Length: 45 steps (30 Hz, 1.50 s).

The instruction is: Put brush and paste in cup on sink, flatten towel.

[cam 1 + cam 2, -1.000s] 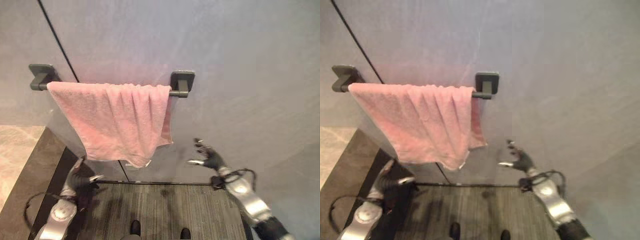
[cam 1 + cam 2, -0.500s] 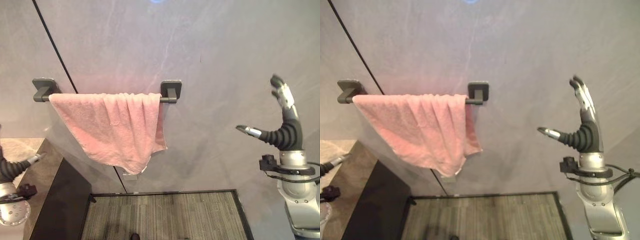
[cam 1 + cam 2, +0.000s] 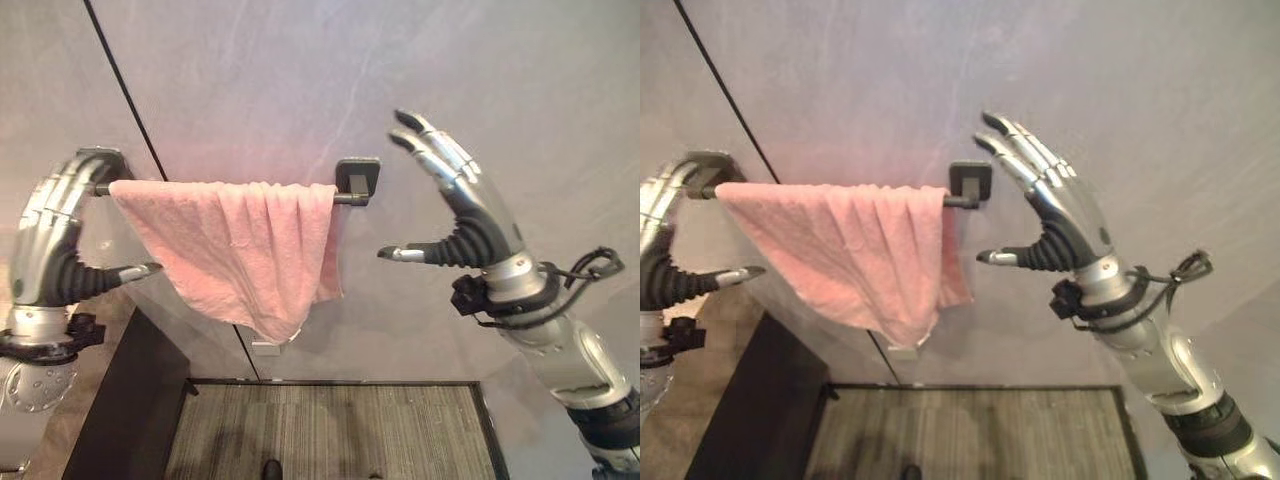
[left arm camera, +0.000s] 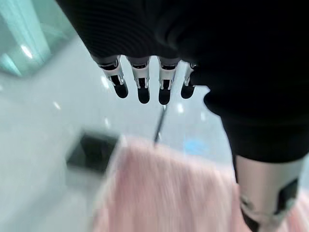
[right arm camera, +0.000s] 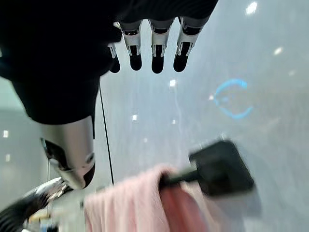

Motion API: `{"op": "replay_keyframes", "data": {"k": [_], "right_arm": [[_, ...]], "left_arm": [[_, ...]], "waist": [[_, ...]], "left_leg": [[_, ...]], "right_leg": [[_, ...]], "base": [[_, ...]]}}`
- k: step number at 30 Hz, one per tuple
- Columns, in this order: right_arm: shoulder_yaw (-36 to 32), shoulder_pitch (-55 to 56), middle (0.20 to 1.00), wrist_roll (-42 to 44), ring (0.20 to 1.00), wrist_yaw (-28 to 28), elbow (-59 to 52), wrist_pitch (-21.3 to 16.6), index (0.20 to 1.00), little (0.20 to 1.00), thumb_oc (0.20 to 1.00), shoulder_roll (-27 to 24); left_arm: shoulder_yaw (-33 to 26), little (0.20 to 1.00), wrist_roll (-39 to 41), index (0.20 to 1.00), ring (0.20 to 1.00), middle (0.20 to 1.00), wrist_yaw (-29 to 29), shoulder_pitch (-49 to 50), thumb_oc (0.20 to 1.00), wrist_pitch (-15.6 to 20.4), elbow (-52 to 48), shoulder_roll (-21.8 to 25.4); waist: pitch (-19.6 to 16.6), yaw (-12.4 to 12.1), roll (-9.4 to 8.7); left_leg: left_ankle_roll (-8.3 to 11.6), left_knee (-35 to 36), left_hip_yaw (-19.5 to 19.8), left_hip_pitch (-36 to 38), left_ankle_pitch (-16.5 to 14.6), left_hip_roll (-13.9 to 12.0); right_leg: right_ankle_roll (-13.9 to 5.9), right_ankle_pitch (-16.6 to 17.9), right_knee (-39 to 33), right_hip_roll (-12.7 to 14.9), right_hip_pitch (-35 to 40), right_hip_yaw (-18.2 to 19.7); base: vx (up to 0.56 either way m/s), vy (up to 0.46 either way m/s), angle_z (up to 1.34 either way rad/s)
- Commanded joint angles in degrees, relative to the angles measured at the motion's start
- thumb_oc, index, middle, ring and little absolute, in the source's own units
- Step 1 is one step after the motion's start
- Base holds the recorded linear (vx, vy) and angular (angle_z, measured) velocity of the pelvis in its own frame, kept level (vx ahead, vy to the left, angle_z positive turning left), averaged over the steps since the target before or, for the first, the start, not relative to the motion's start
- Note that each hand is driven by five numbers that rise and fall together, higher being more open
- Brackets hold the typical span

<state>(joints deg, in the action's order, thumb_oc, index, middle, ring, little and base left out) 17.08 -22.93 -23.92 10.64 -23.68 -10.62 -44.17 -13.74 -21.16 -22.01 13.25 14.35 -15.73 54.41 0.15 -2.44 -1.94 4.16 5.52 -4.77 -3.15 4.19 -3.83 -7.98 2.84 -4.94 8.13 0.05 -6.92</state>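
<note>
- Towel [image 3: 240, 245] in left eye view hangs bunched and crooked on bar [image 3: 346, 198], long axis running left to right between my hands. My left hand [image 3: 48, 235] sits just beside its left end by the left bracket, fingers straight, thumb out, holding nothing. My right hand [image 3: 455, 205] is raised past the right bracket [image 3: 358, 178], fingers spread, empty, apart from the cloth.
- Right eye view, same layout: left hand nearer towel, its thumb just off the left edge; right hand clear of the right end.
- Left wrist view: fingers [image 4: 143, 87] straight above towel [image 4: 169, 193], no contact I can see.
- Right wrist view: fingers [image 5: 157, 48] straight, towel [image 5: 135, 203] and bracket lie below them, well apart.
- I judge each hand needs its own end, then pull outward along bar.
</note>
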Motion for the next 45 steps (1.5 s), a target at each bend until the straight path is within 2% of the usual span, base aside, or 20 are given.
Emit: {"op": "replay_keyframes", "data": {"k": [1,2,6,15,23,28,31,38,43,45], "right_arm": [[2.1,-6.1,1.000,-2.6,1.000,-1.0,0.3,0.5,1.000,1.000,1.000,-0.6],[4.4,-8.1,1.000,-3.8,1.000,-1.6,1.6,0.6,1.000,1.000,1.000,-0.3],[9.9,-14.3,1.000,-5.8,1.000,-4.1,4.3,1.3,1.000,1.000,1.000,1.4],[17.1,-22.6,1.000,-7.8,1.000,-7.2,12.5,3.2,1.000,1.000,1.000,4.8],[17.2,-18.4,1.000,-9.7,1.000,-12.4,11.1,2.5,1.000,1.000,1.000,2.6],[11.9,-12.9,1.000,-5.5,1.000,-14.4,4.1,1.6,1.000,1.000,1.000,-3.9],[9.4,-9.4,1.000,-4.8,1.000,-14.4,3.6,1.4,1.000,1.000,1.000,-6.8],[9.5,-5.7,1.000,-7.3,1.000,-14.0,9.5,1.4,1.000,1.000,1.000,-10.9],[8.7,-5.5,1.000,-7.8,1.000,-13.4,10.3,1.7,1.000,1.000,1.000,-11.6],[8.3,-6.0,1.000,-8.0,1.000,-13.1,10.9,2.2,1.000,1.000,1.000,-10.8]], "left_arm": [[-0.7,1.000,-1.1,1.000,1.000,1.000,1.0,-3.5,1.000,0.9,0.7,4.9],[0.4,1.000,-2.4,1.000,1.000,1.000,1.4,-4.0,1.000,0.8,1.2,6.6],[1.2,1.000,-4.1,1.000,1.000,1.000,1.3,-4.1,1.000,0.4,2.3,7.9],[1.1,1.000,-1.5,1.000,1.000,1.000,1.1,-6.5,1.000,-0.2,3.4,4.8],[1.5,1.000,-1.9,1.000,1.000,1.000,3.0,-5.5,1.000,-0.6,3.3,3.3],[-0.4,1.000,-1.1,1.000,1.000,1.000,4.8,-1.9,1.000,-1.1,3.6,1.5],[-0.9,1.000,-1.5,1.000,1.000,1.000,5.1,-0.2,1.000,-1.8,4.6,1.1],[-0.2,1.000,-0.9,1.000,1.000,1.000,4.9,0.4,1.000,-2.8,9.7,-0.4],[-0.3,1.000,0.2,1.000,1.000,1.000,4.6,0.4,1.000,-3.0,11.8,-1.6],[0.0,1.000,2.3,1.000,1.000,1.000,4.7,-0.1,1.000,-3.3,12.2,-4.0]], "waist": [[-0.6,-0.4,-1.89],[-0.6,-0.6,-1.84],[-0.6,-1.3,-1.97],[-0.6,-2.6,-2.52],[-0.1,-2.0,-2.88],[0.3,-1.0,-2.84],[0.2,-0.6,-2.75],[0.5,-0.8,-2.43],[0.6,-0.9,-2.18],[0.6,-1.1,-2.19]], "left_leg": [[0.85,-0.5,-1.4,0.2,-1.0,-0.1],[0.77,-0.5,-1.5,0.2,-1.0,-0.1],[0.66,-0.5,-1.5,0.2,-1.1,0.0],[0.61,-0.5,-1.4,0.3,-1.3,0.0],[0.45,-0.5,-1.2,0.0,-0.8,0.1],[0.39,-0.5,-1.5,0.2,-0.9,0.0],[0.46,-0.5,-1.6,0.5,-1.6,-0.1],[0.64,-0.5,-1.6,0.4,-1.5,-0.2],[0.74,-0.5,-1.7,-0.1,-1.3,-0.3],[0.70,-0.5,-1.7,-0.2,-1.3,-0.4]], "right_leg": [[-3.76,5.0,0.4,4.4,-2.3,-0.3],[-3.81,5.1,0.4,4.4,-2.4,-0.3],[-3.82,5.2,0.3,4.5,-2.5,-0.1],[-3.60,5.1,0.2,4.5,-2.4,0.0],[-3.31,5.1,0.6,4.5,-2.6,-0.2],[-3.39,4.9,0.9,4.4,-2.7,0.0],[-3.52,4.3,0.8,4.3,-2.4,0.0],[-3.70,4.4,0.5,4.5,-2.5,-0.2],[-3.73,4.4,0.3,4.6,-2.8,-0.1],[-3.72,4.5,0.2,4.6,-3.0,-0.1]], "base": [[0.00,0.000,0.00],[0.00,0.000,0.00],[0.00,0.000,0.00],[0.00,0.000,0.00],[0.00,0.000,0.00],[0.03,0.007,0.00],[0.03,0.003,-0.03],[0.00,0.000,-0.01],[0.00,0.000,0.00],[0.00,0.000,0.00]]}}
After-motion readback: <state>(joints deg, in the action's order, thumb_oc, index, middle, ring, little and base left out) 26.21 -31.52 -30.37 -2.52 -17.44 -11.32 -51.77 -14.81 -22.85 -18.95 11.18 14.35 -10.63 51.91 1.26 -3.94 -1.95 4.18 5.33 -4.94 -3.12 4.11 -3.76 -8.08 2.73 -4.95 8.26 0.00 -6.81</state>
